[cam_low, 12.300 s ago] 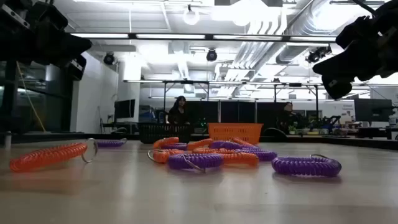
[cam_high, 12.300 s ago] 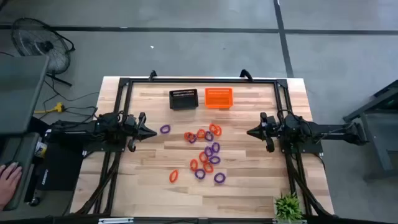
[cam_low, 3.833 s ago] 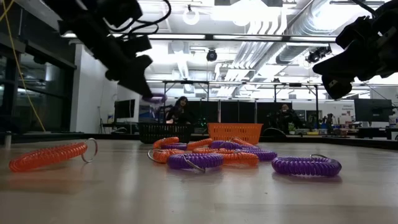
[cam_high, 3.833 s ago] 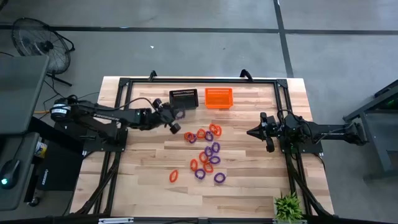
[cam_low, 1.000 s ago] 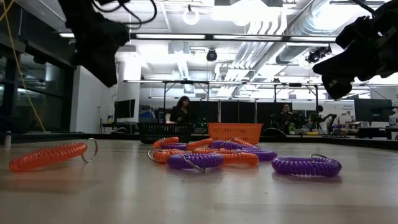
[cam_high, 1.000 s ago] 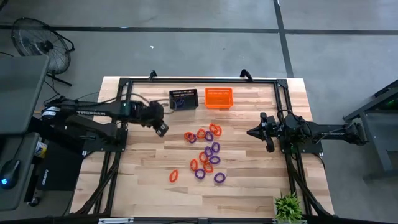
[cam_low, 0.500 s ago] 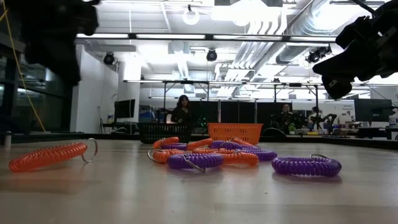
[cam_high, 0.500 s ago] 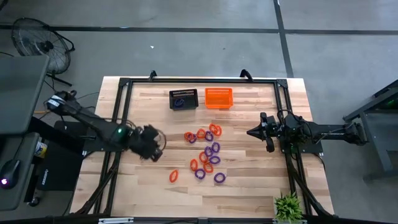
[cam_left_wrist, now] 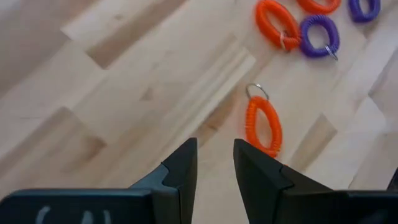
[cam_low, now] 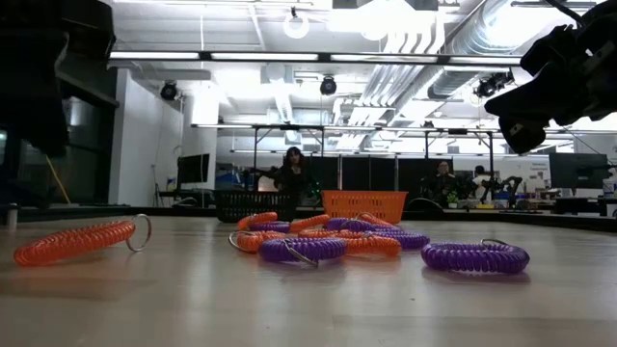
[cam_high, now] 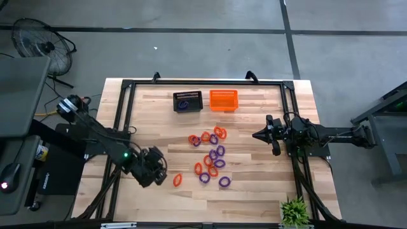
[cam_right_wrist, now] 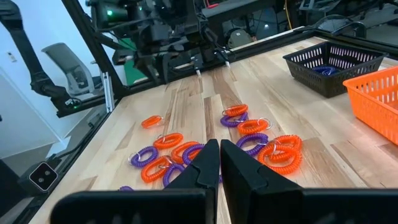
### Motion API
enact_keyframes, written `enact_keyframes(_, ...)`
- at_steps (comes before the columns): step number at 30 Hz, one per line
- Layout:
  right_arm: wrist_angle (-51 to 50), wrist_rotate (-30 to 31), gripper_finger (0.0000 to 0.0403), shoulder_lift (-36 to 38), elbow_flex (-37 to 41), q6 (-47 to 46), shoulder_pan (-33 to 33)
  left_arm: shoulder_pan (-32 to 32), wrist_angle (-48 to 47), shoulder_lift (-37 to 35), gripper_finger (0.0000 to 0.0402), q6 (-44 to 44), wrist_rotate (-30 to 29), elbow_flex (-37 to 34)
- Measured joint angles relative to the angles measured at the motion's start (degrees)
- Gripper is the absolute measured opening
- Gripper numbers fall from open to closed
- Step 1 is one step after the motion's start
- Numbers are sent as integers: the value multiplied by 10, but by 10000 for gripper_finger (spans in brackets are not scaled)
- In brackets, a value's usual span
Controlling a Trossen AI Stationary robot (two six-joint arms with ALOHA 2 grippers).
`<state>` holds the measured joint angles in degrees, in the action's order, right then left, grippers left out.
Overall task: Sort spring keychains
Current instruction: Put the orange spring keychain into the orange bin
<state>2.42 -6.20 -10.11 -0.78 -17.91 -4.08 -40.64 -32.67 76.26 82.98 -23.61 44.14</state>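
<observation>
your left gripper (cam_left_wrist: pixel 214 163) hovers, jaws narrowly apart and empty, near a lone orange keychain (cam_high: pixel 178 180) on the pale wood bench (cam_high: pixel 254 191); spring keychains (cam_high: pixel 212 156) cluster mid-bench. right gripper (cam_right_wrist: pixel 219 163) waits, jaws closed.

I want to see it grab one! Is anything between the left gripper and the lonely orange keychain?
No. In the left wrist view, only bare wood lies between the open left gripper and the orange keychain.
</observation>
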Motion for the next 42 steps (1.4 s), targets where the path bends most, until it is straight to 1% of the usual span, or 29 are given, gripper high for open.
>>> enact_keyframes(5, 0, 0, 11, 0, 0, 0, 0, 1, 53, 56, 104, 0, 6, 0)
enact_keyframes(9, 0, 0, 11, 0, 0, 0, 0, 1, 88, 92, 104, -1, 26, 0)
enact_keyframes(15, 0, 0, 11, 0, 0, 0, 0, 1, 138, 109, 110, -14, 48, 0)
enact_keyframes(19, 0, 0, 11, 0, 0, 0, 0, 1, 168, 109, 144, -55, 39, 0)
enact_keyframes(24, 0, 0, 11, 0, 0, 0, 0, 1, 150, 109, 204, -67, 37, 0)
enact_keyframes(27, 0, 0, 11, 0, 0, 0, 0, 1, 142, 109, 223, -67, 29, 0)
enact_keyframes(31, 0, 0, 11, 0, 0, 0, 0, 1, 141, 109, 227, -67, 9, 0)
enact_keyframes(37, 0, 0, 11, 0, 0, 0, 0, 6, 144, 117, 221, -61, 6, 0)
enact_keyframes(42, 0, 0, 11, 0, 0, 0, 0, 35, 159, 145, 218, -60, 51, 0)
